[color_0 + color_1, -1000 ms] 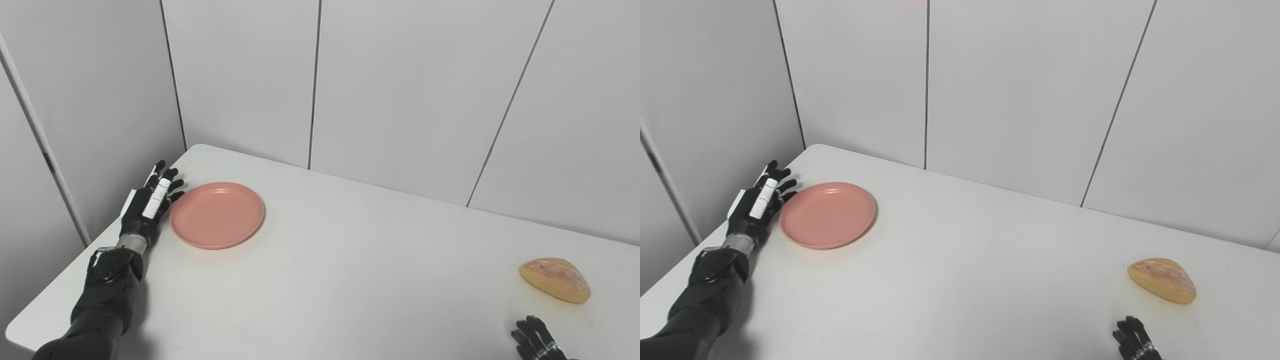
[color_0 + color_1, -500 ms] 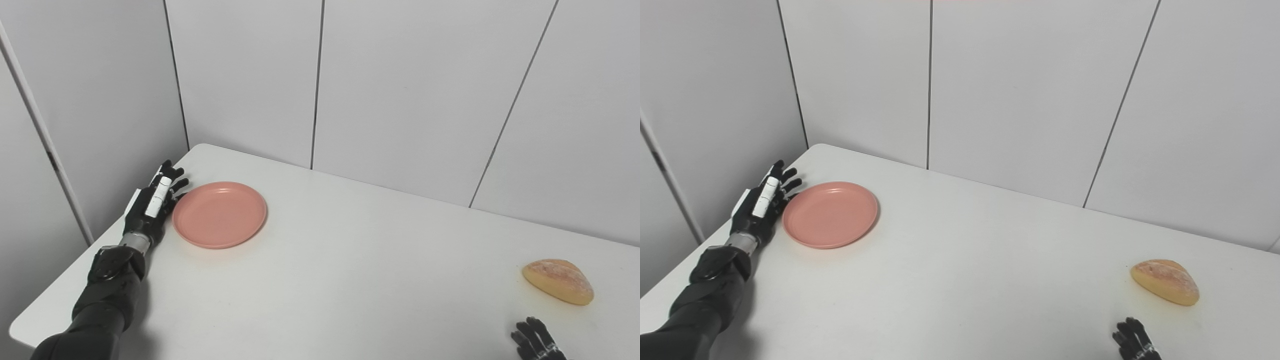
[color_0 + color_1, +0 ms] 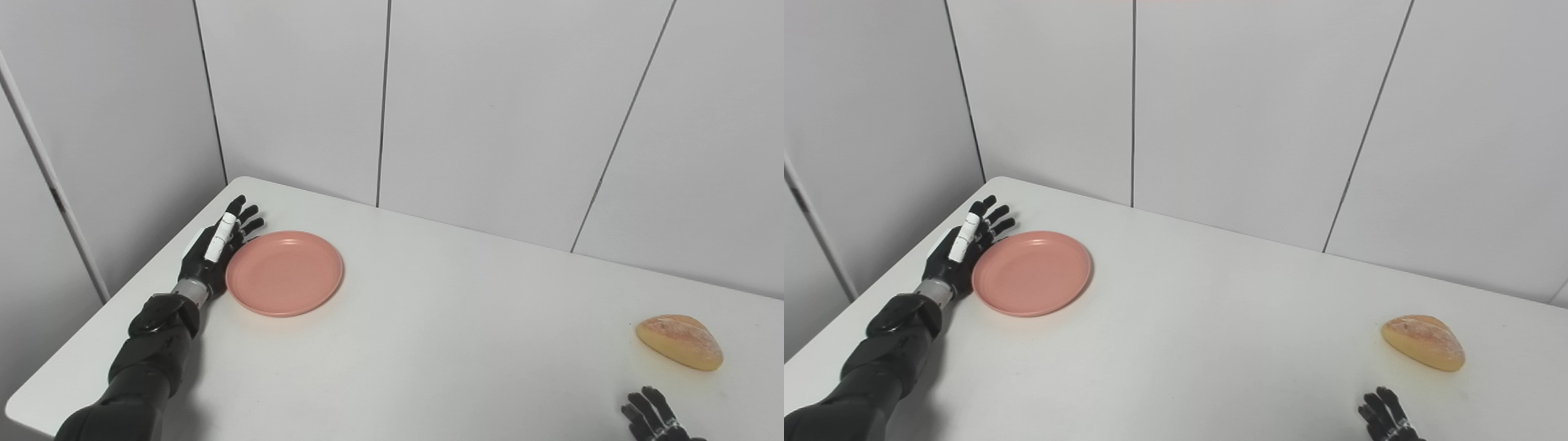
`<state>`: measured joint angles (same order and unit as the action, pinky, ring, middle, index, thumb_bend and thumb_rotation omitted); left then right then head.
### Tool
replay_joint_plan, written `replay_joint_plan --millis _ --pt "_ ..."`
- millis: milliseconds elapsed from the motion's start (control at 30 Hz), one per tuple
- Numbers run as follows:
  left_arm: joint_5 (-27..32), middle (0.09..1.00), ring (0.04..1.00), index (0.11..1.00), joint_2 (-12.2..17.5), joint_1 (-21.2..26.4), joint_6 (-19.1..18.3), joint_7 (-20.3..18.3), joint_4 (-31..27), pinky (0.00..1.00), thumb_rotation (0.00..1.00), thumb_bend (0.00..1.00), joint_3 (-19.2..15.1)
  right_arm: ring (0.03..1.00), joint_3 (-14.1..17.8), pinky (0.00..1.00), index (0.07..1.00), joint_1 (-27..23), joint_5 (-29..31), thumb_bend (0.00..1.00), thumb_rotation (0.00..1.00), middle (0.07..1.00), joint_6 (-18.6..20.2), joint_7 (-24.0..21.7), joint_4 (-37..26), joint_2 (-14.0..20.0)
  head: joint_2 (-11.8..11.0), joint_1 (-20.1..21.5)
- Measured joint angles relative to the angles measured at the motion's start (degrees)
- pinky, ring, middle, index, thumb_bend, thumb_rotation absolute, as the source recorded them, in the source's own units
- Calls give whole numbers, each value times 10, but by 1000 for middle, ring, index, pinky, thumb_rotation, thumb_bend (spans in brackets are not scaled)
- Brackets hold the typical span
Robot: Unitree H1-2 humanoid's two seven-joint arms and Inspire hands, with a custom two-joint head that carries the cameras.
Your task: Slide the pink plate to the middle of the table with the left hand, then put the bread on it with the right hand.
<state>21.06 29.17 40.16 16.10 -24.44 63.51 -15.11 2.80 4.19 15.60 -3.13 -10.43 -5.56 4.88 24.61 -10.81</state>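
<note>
**Left hand flat against the plate's edge, bread apart at the far right**

Left eye view: the left hand (image 3: pixel 215 252) lies in the left part of the frame, its arm coming up from the lower left corner; its fingers (image 3: pixel 236 219) are stretched out and spread, holding nothing, and the inner side of the hand rests against the left rim of the pink plate (image 3: pixel 284 272); the plate sits flat on the white table (image 3: pixel 429 343), left of the frame's centre and near the table's left end; the bread (image 3: pixel 679 342), a rounded golden loaf half, lies on the table at the right edge of the frame, well apart from the plate; only the fingertips of the right hand (image 3: pixel 652 419) show at the bottom right, spread and empty, just below the bread and not touching it; grey wall panels (image 3: pixel 490 110) fill the upper half of the frame.

Right eye view: the same scene, set a little further left; the left hand (image 3: pixel 958 251) lies open along the plate's (image 3: pixel 1032 272) left rim, fingers pointing toward the upper right; the bread (image 3: pixel 1423 342) sits at the right of the frame, on the bare table; the right hand (image 3: pixel 1387 419) peeks in at the bottom edge below it, fingers apart, gripping nothing.
</note>
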Motion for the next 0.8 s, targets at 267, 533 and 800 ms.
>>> replay_joint_plan --millis 267,533,800 --pt "0 935 885 1000 -25 -11 -3 -3 -35 693 800 924 14 906 0 1000 892 6 -3 785 1000 895 1 1 -7 0 4 4" --pt "-3 934 881 1000 -37 -20 -10 1 -60 693 783 914 19 911 -2 1000 894 11 -1 765 1000 901 2 0 -13 1 7 5" --pt "-11 981 906 1000 -51 -41 -18 21 -104 732 751 942 21 915 -2 1000 891 12 0 787 1000 895 2 0 -15 1 11 8"
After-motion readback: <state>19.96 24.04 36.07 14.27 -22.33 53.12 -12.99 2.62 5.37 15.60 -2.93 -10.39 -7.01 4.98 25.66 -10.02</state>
